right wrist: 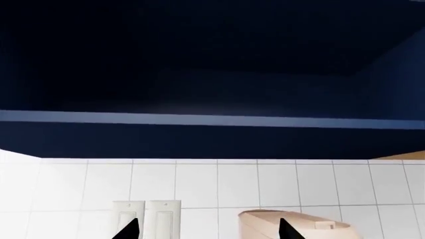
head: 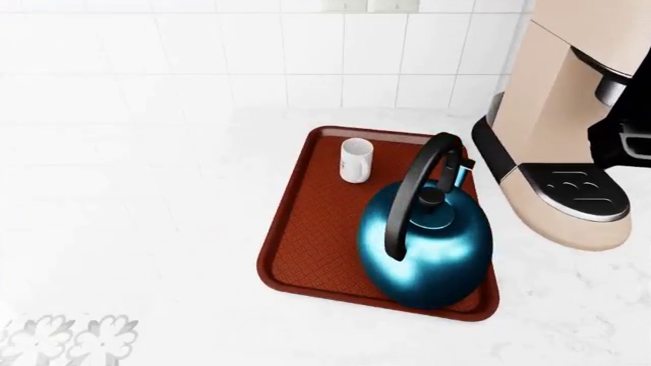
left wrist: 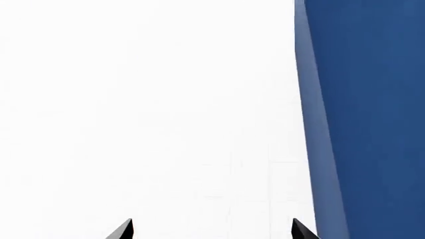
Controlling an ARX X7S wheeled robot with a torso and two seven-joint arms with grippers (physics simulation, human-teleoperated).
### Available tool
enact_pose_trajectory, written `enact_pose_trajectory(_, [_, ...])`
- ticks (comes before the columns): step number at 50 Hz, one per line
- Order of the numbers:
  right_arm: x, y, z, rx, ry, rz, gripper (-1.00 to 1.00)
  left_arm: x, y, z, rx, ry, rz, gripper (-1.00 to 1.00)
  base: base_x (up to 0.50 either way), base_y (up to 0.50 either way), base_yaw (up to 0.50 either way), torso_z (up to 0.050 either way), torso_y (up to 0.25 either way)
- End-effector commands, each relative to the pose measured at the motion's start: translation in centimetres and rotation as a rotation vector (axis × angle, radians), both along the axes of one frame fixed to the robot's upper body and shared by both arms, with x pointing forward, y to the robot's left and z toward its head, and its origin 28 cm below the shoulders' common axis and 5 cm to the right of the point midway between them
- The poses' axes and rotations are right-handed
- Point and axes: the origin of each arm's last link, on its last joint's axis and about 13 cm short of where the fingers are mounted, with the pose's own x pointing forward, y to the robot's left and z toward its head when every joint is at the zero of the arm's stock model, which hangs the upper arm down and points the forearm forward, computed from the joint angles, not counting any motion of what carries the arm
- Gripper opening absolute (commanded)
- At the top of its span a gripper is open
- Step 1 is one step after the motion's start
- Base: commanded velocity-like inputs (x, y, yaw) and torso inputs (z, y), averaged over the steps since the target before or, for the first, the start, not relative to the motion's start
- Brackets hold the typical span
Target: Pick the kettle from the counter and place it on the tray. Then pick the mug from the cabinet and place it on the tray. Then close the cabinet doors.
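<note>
In the head view the teal-blue kettle [head: 428, 252] stands on the near right part of the reddish-brown tray [head: 315, 244], which lies on the white counter [head: 152, 252]. The small white mug [head: 355, 160] stands upright at the tray's far end, apart from the kettle. My left gripper [left wrist: 212, 231] is open, empty, facing a white wall beside a blue cabinet panel [left wrist: 371, 119]. My right gripper [right wrist: 209, 231] is open and empty too, pointing at the tiled wall below the dark blue cabinet [right wrist: 199, 74], whose inside is in shadow. I cannot tell how the doors stand.
A tall beige coffee machine [head: 549, 114] stands right of the tray, close to the kettle; its top [right wrist: 292, 224] shows in the right wrist view. Something black [head: 626, 141] crosses it at the head view's right edge. Wall switches [right wrist: 146, 214] sit on the tiles.
</note>
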Motion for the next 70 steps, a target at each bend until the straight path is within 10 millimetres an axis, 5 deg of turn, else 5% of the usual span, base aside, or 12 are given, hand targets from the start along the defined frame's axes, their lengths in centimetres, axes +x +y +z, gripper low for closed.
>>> enact_pose_trajectory(1, [-0.2,0.0,0.2,0.005,-0.006,0.004,1.00,0.6,-0.4,6.3,0.078,-0.039,-0.101,1.00,0.00,0.00,0.00,0.000,0.000])
enact_pose_trajectory(11, [-0.3,-0.1,0.4,0.006,-0.014,0.005,1.00,1.5,-3.3,10.6,0.123,-0.078,-0.230,1.00,0.00,0.00,0.00,0.000,0.000])
enact_pose_trajectory(40, [-0.5,-0.4,0.1,0.000,-0.010,0.016,1.00,3.0,-11.1,15.2,0.240,-0.078,-0.482,1.00,0.00,0.00,0.00,0.001,0.001])
enact_pose_trajectory(53, [-0.7,-0.6,0.1,0.002,-0.010,0.015,1.00,5.3,-13.6,16.5,0.251,-0.036,-0.539,1.00,0.00,0.00,0.00,0.002,0.001])
enact_pose_trajectory(70, [-0.7,-0.7,-0.1,-0.002,-0.005,0.004,1.00,8.9,-15.8,15.8,0.276,0.046,-0.563,1.00,0.00,0.00,0.00,0.001,0.000])
